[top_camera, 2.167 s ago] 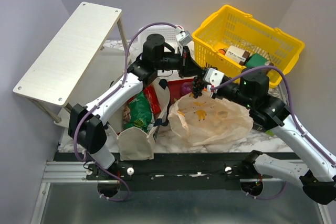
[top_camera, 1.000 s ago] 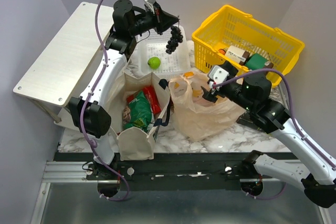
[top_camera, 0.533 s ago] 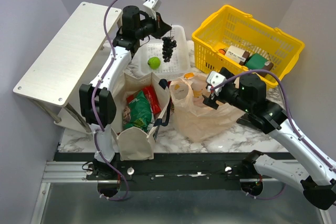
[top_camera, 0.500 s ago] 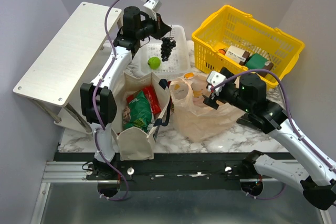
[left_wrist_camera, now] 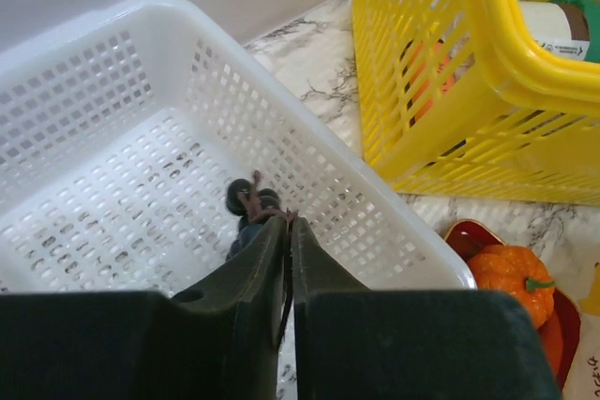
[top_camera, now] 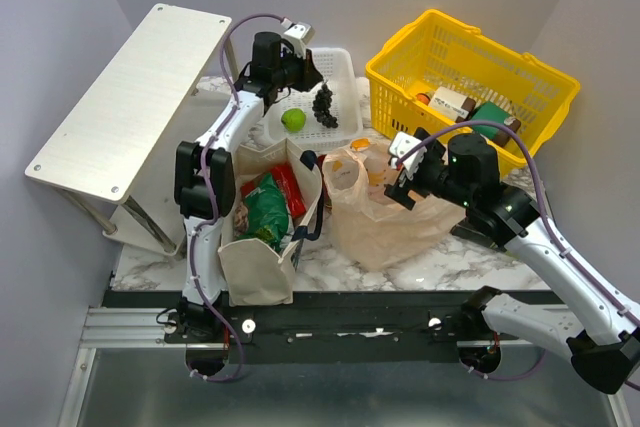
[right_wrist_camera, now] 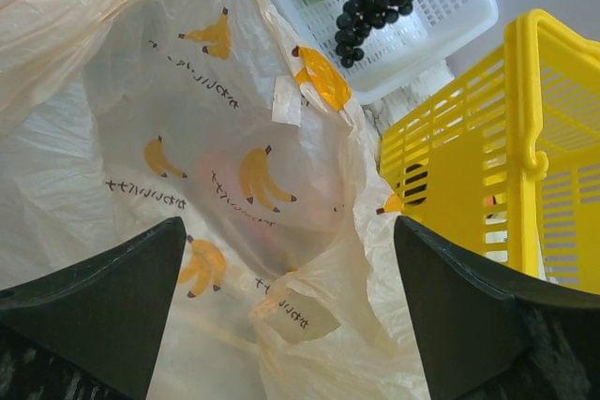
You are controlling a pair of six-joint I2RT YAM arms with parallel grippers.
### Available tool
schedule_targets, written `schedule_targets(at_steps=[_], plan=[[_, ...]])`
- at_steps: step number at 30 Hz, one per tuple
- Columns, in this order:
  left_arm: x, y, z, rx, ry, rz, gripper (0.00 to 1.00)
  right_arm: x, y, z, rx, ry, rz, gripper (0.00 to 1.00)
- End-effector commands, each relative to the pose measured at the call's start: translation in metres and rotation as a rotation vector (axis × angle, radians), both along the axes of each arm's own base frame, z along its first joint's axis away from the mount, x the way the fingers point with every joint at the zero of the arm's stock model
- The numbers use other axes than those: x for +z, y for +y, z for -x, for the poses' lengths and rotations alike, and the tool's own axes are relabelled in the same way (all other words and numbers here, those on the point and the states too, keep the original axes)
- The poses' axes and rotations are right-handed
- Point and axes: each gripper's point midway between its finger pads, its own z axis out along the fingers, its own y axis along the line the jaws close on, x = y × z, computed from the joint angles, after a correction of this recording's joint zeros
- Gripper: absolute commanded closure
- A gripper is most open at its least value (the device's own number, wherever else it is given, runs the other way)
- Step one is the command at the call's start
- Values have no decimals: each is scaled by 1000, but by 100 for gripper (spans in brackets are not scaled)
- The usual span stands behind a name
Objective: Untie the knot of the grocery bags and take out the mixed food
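One plastic bag (right_wrist_camera: 187, 138) translucent, banana-printed | right end effector (right_wrist_camera: 288, 228) apart | left end effector (left_wrist_camera: 289, 224) unclear

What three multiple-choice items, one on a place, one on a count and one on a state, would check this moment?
1. Where are the grapes? A in the yellow basket; B over the white basket; C in the tote.
2. How many foods lie in the white basket? A one; B two; C four.
3. How is the right gripper? A open over the plastic bag; B shut on the plastic bag; C shut on the grapes.
Answers: 1 B, they hang from the left gripper over its mesh floor; 2 A, only the apple lies there; 3 A, its fingers stand wide apart above the plastic bag.
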Motion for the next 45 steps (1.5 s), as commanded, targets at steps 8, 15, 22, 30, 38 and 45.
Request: schedule_targets(at_steps=[8,15,22,30,38,45], plan=[[88,12,-4,82,-191,20,32,-2,0,4,11,4,-24,1],[157,-35,99,-310,-167,244,23,-16,-28,0,-80,-51,32,0],[126,-92,190,-502,-138,48,14,-42,-44,24,-22,-55,109,0],[46,-118,219,-502,-48,-304,2,-90,-50,70,164,23,216,1],[14,-117,272,-623,-17,-432,2,-99,-60,90,184,42,233,1],[-5,-116,326,-803,48,-463,32,-109,-66,99,210,52,266,2]])
